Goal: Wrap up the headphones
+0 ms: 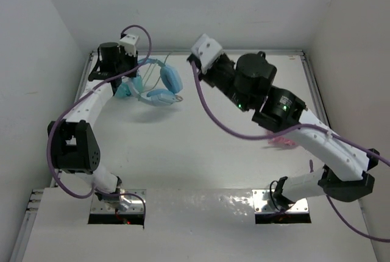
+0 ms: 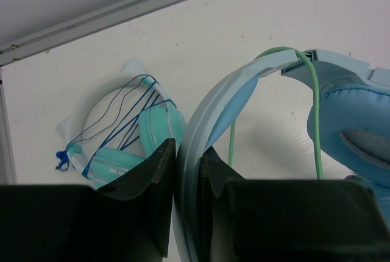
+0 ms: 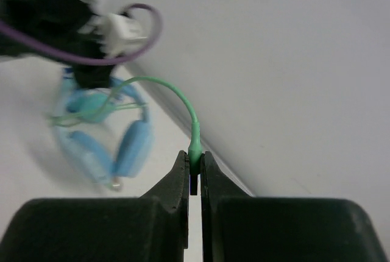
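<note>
While the left gripper (image 2: 187, 152) sits at the far left corner of the table (image 1: 201, 164), I see its fingers pinching the headband (image 2: 204, 109) of the headphones (image 1: 163, 85); the band stands on edge between the two fingers and fills the narrow gap. The headphones hang above the table near the back wall, just right of the left gripper in the top view; one padded cup (image 2: 353, 128) fills the right side of the left wrist view. The cable (image 3: 161, 85) rises from the headphones in a loose arc to the right gripper (image 3: 194, 167), which hangs above the table; its fingers are pressed onto the green plug (image 3: 194, 146) at the cable's end, almost meeting each other. A teal set (image 2: 152, 128), with a dark blue cord (image 2: 122, 113) wound across it, lies just left of the headband; whether they touch I cannot tell. A pink set (image 1: 281, 142) shows partly under the right arm, well apart from the headphones.
</note>
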`<state>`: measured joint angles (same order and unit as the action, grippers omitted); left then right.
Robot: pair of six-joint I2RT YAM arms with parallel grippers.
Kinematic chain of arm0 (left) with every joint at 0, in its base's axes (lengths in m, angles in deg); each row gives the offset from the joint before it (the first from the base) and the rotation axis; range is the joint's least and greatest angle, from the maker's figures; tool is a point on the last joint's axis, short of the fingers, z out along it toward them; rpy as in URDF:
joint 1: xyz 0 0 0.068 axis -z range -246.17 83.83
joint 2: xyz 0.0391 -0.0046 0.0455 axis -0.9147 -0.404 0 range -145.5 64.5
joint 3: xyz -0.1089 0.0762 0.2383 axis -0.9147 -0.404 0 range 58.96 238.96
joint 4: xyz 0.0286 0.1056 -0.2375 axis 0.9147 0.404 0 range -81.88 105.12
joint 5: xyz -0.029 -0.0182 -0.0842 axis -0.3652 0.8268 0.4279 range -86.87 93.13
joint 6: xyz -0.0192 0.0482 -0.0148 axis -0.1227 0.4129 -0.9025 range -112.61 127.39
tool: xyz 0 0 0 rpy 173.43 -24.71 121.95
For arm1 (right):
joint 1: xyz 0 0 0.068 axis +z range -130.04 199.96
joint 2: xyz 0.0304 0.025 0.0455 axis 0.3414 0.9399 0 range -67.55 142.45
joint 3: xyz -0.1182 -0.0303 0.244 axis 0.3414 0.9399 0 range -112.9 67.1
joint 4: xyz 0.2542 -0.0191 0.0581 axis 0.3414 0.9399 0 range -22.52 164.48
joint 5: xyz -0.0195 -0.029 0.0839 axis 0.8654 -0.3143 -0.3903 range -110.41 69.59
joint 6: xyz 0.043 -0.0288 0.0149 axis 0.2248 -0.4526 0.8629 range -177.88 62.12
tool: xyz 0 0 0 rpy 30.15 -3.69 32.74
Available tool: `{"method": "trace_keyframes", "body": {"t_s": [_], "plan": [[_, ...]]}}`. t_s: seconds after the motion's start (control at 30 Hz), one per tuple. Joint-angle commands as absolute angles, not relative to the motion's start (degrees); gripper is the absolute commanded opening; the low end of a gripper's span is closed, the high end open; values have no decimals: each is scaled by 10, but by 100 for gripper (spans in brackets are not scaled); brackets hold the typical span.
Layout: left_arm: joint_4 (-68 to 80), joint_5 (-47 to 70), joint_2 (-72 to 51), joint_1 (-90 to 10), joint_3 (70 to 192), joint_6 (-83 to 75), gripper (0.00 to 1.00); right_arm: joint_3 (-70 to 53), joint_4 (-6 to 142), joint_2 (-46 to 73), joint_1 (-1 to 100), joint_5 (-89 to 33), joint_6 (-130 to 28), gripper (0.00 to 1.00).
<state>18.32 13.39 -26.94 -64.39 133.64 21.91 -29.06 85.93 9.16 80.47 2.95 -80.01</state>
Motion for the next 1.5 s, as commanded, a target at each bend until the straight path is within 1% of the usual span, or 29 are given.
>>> {"method": "trace_keyframes", "body": {"t_s": [0.0,0.03,0.07,0.13,0.17,0.27,0.4,0.57,0.7,0.77,0.9,0.97,1.03,1.1,1.13,1.17,1.2,1.23,1.27,1.3,1.33,1.37,1.4,1.47], "plan": [[159,152,-201,-634,1332,260,0,-345,847,141,689,94,-807,0],[166,155,-192,-633,1330,269,0,-351,847,153,663,91,-798,0],[171,158,-183,-632,1320,285,0,-362,848,176,612,78,-776,0],[188,160,-154,-625,1307,304,0,-378,855,200,566,58,-735,0],[192,160,-146,-621,1295,318,0,-400,858,213,523,33,-719,0],[224,154,-123,-609,1278,337,0,-449,867,263,447,-13,-657,0],[260,159,-114,-603,1280,346,0,-498,880,317,393,-58,-614,0],[304,190,-116,-594,1306,352,0,-504,877,360,378,-67,-617,0],[380,266,-114,-591,1337,352,0,-505,859,387,370,-74,-618,0],[400,282,-114,-591,1350,345,0,-511,851,407,366,-91,-613,0],[411,321,-114,-587,1359,325,0,-524,823,436,365,-131,-589,0],[418,341,-114,-587,1373,303,0,-509,814,444,364,-147,-582,0],[420,371,-114,-587,1394,285,0,-463,793,447,364,-166,-563,0],[416,412,-114,-587,1407,250,0,-416,756,436,364,-214,-531,0],[404,427,-114,-588,1417,218,0,-354,736,428,366,-236,-517,0],[397,460,-118,-587,1424,201,0,-312,676,418,368,-266,-499,0],[389,475,-121,-588,1436,183,0,-217,628,389,374,-270,-470,0],[374,496,-126,-588,1443,151,0,-171,586,372,388,-256,-460,0],[367,504,-129,-588,1459,136,0,-125,507,356,397,-251,-441,0],[363,508,-134,-589,1470,123,0,-89,473,342,404,-251,-426,0],[358,512,-143,-590,1477,103,0,-27,447,321,417,-256,-411,0],[354,522,-148,-593,1485,92,0,0,396,312,425,-267,-398,0],[348,531,-153,-597,1492,62,0,54,367,296,432,-287,-373,0],[320,553,-168,-605,1493,29,0,103,289,281,467,-295,-356,0]]}}
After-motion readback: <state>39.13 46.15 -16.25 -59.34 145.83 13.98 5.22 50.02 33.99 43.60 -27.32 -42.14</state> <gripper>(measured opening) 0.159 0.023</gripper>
